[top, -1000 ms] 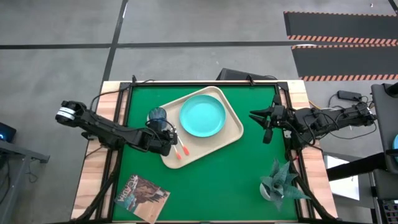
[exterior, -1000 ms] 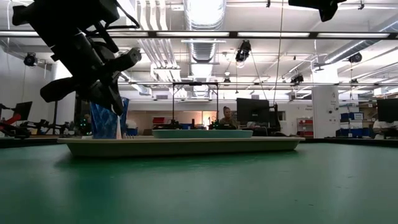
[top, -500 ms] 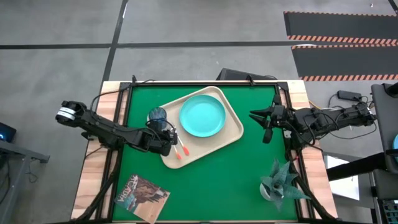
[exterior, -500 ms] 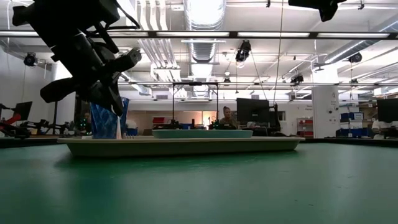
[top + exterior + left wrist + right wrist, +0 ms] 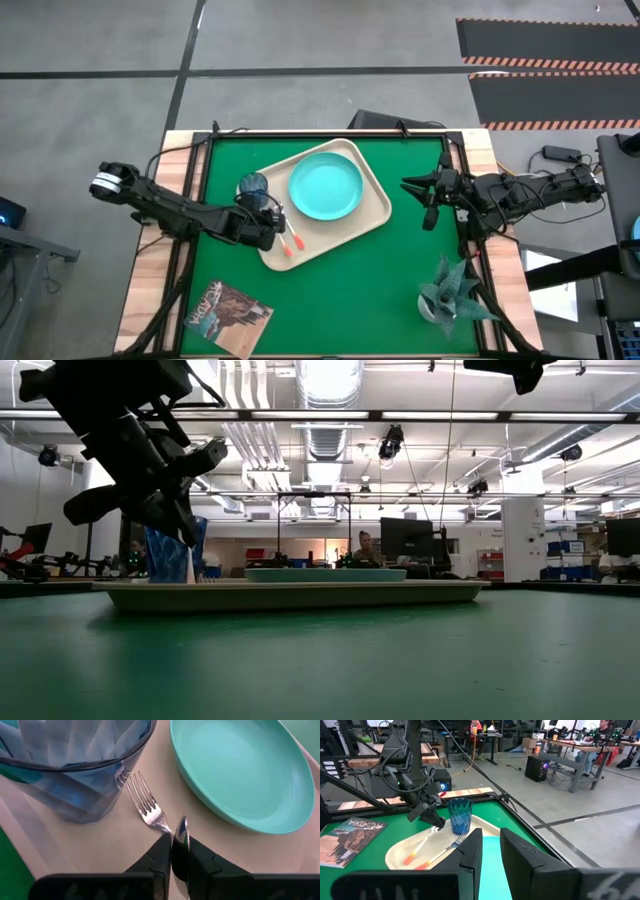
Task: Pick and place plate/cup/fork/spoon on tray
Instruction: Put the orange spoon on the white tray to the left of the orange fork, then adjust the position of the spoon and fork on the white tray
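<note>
High view. One tray (image 5: 372, 218) on the green desk (image 5: 350, 290), carrying one plate (image 5: 326, 187), one cup (image 5: 252, 186), one fork (image 5: 296, 236) and one spoon (image 5: 283, 242). Left gripper (image 5: 272, 228) over the tray's near corner; right gripper (image 5: 428, 192) waits apart at the desk's right edge.

Low view. Cup stands upright on the tray, plate (image 5: 325, 574) flat beside it.

Left wrist view. Left gripper (image 5: 177, 851) clenched on the spoon (image 5: 180, 835), its bowl held on edge between the fingers. Fork (image 5: 145, 808) lies flat, tines just beside the cup (image 5: 75, 765). Judged: both utensils light, stiff, slippery metal; best held at the handle.

Right wrist view. Right gripper (image 5: 491, 851) released, holding nothing.
</note>
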